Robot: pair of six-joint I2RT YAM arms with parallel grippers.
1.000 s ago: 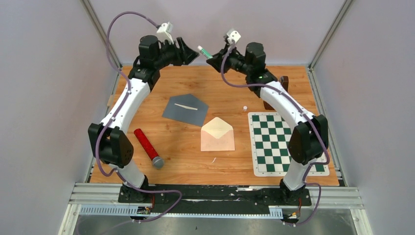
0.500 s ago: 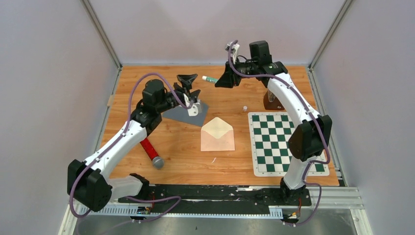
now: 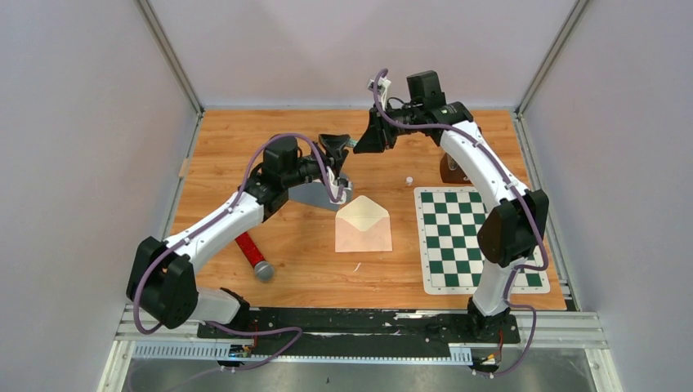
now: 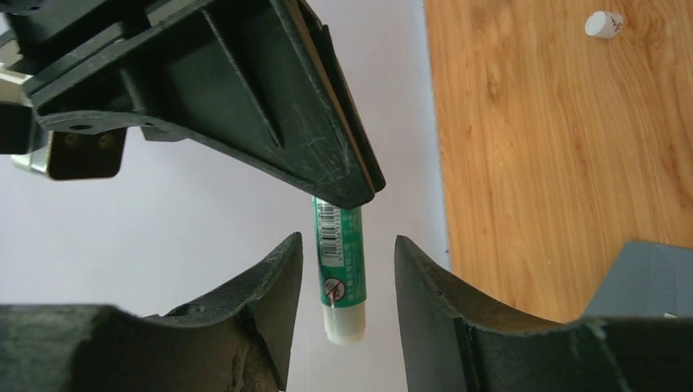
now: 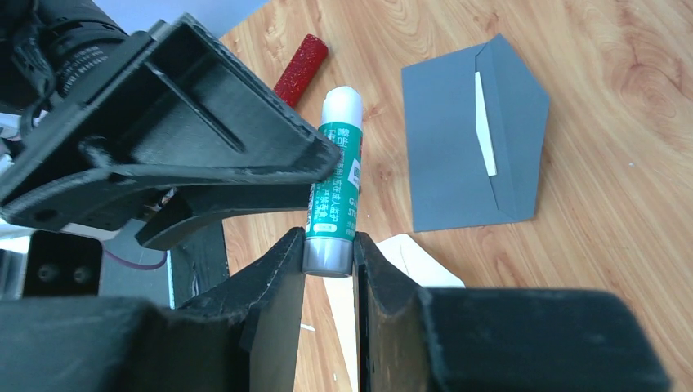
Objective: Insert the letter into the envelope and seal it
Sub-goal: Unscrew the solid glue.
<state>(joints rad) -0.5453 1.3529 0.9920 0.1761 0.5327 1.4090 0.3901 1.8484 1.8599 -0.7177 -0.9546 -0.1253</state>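
Note:
A cream envelope (image 3: 364,227) lies mid-table with its flap open. Behind it a grey envelope (image 5: 470,143), flap open with a white strip inside, is partly covered by my left arm in the top view. The letter does not show as a separate thing. My right gripper (image 5: 328,241) is shut on the grey base of a green glue stick (image 5: 335,192), held above the table's back. My left gripper (image 4: 347,245) is open, one finger on each side of the stick's white end (image 4: 343,322) with gaps on both sides.
A red glittery cylinder (image 3: 248,242) with a grey end lies front left. A green-and-white chessboard mat (image 3: 470,237) covers the right side. A small white cap (image 3: 409,180) lies behind the mat, and a brown object (image 3: 451,170) stands by my right arm.
My left arm swung from the back left toward the centre and brought its open fingers around the glue stick's white end. My right gripper came down and toward the front, still holding the stick.

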